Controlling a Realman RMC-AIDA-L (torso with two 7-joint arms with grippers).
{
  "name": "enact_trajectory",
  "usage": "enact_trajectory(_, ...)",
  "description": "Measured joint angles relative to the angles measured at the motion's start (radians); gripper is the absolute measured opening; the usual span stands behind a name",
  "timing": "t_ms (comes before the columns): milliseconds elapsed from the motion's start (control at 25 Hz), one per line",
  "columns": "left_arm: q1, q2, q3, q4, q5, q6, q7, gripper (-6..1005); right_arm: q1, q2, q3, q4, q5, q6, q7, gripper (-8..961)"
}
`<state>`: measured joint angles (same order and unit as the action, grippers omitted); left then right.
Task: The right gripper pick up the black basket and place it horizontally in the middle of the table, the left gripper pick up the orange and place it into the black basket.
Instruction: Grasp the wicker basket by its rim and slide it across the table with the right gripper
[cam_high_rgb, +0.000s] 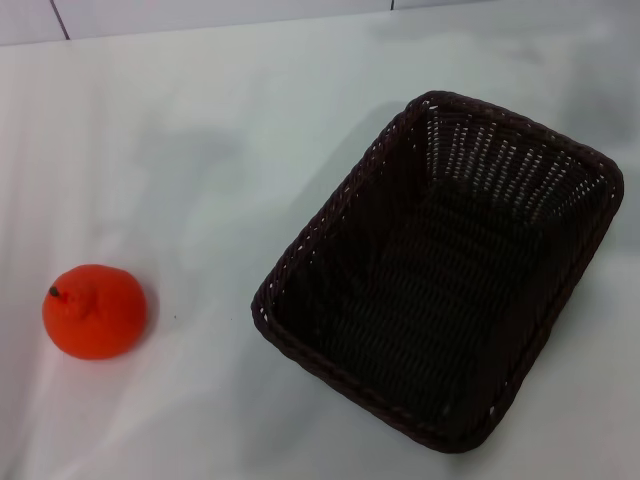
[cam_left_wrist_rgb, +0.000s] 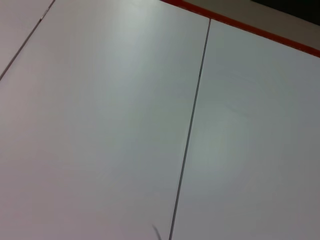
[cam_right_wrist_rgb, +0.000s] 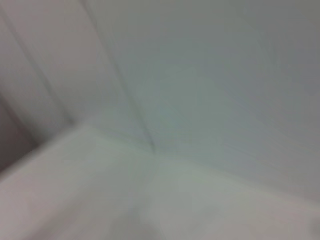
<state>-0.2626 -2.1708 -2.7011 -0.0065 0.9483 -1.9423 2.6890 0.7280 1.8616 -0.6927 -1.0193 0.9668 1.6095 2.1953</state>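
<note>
1. Two task things are sitting on the white bench (cam_high_rgb: 200, 130): the orange (cam_high_rgb: 95, 311) at the left, likely firm and roll-prone.
2. Well apart at the right, the black basket (cam_high_rgb: 440, 270) is lying skewed, long axis running near-left to far-right; it is probably light and stiff, best gripped by its rim.
3. Neither gripper is showing, so the jaws cannot be judged.
</note>
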Motion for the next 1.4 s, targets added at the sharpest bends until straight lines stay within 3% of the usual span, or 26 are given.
enact_trajectory(160, -0.002, 0.001, -0.002, -0.004, -0.002, 0.003, 0.001, 904, 0.031, -0.002, 0.011, -0.106, -0.206, 0.129, 0.062, 712)
enact_trajectory(440, -0.019, 0.004, -0.003, -0.008, -0.002, 0.022, 0.001, 905, 0.051, 0.011, -0.035, -0.104, -0.349, 0.169, 0.054, 711)
enact_trajectory(680, -0.026, 0.002, -0.003, -0.007, -0.002, 0.036, 0.0, 905, 0.049, 0.022, -0.1, -0.058, -0.361, 0.145, 0.045, 712)
enact_trajectory(1080, -0.026, 0.002, -0.003, -0.007, -0.003, 0.028, -0.001, 905, 0.062, 0.081, -0.161, -0.049, -0.467, 0.051, 0.031, 712)
enact_trajectory(1400, -0.025, 0.001, -0.004, -0.004, -0.003, 0.027, -0.002, 905, 0.086, 0.098, -0.194, 0.071, -0.518, -0.024, -0.002, 698)
